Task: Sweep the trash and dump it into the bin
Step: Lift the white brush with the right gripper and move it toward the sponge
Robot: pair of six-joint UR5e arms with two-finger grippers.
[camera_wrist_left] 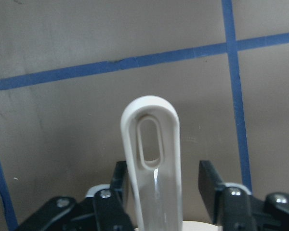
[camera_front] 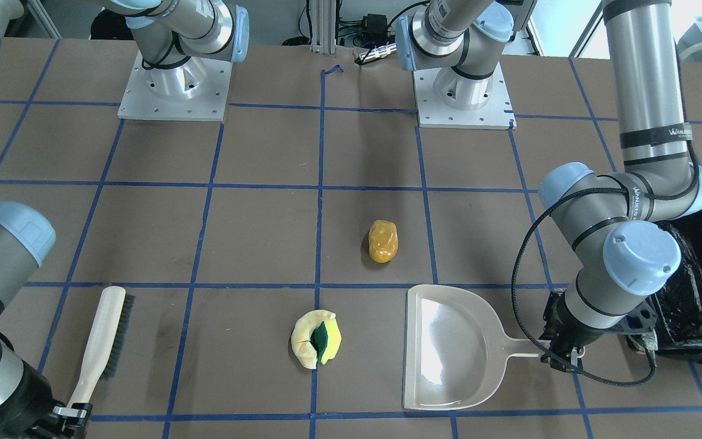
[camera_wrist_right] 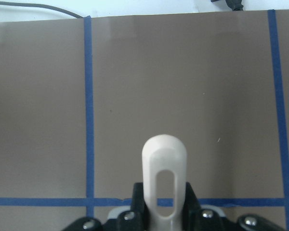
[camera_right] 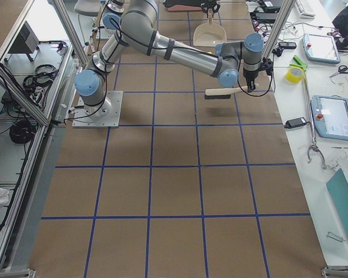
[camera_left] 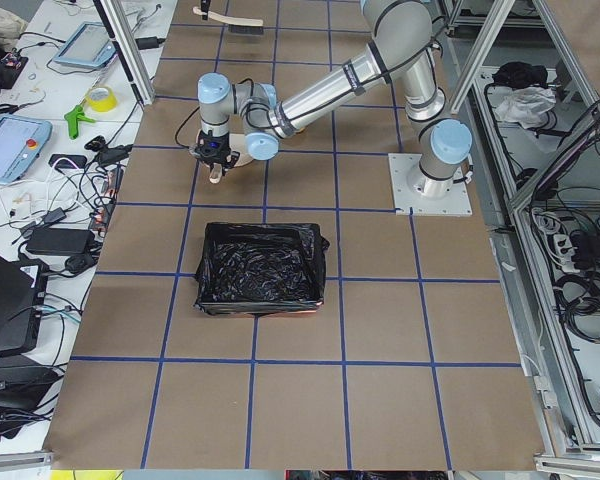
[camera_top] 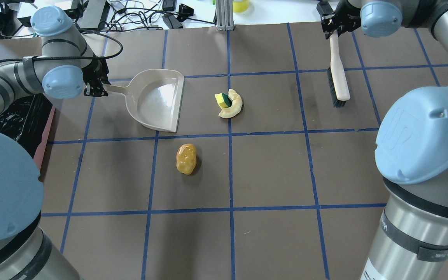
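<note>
Orange lump (camera_top: 186, 158) and sponge piece (camera_top: 230, 103) lie outside dustpan (camera_top: 158, 99) and bin (camera_left: 258, 268).

Glossy orange lump (camera_top: 186, 158), pale curved piece (camera_top: 235, 109) hugging green-yellow sponge (camera_top: 223, 100) near it, black-lined pink bin (camera_left: 255, 300) well apart.

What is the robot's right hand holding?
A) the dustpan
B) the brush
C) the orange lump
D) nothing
B: the right hand is closed on the handle end of the brush, and the wrist view shows its fingers pressed on both sides of that handle.
</note>
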